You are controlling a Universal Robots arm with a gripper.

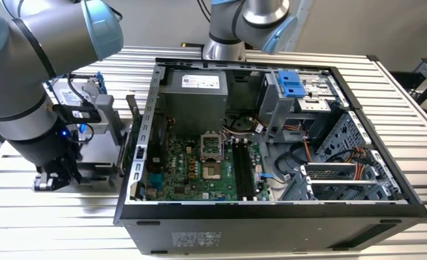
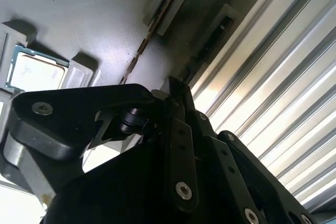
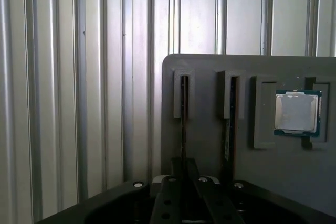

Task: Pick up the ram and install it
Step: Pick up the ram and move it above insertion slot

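- Ram (image 3: 184,129) stands on edge in the outermost slot of the grey tray (image 3: 210,66), beside a second stick (image 3: 229,124) and a processor (image 3: 296,111)
- Gripper (image 3: 184,163) looks drawn together on the ram's upper edge in both wrist views; pick-up is in hand, install not yet done
- Judged: lifting calls for a straight pull along the slot, no twist
- Arm folds low over the tray, wrist down, on the exterior view's left; well apart from the computer case (image 1: 271,214)
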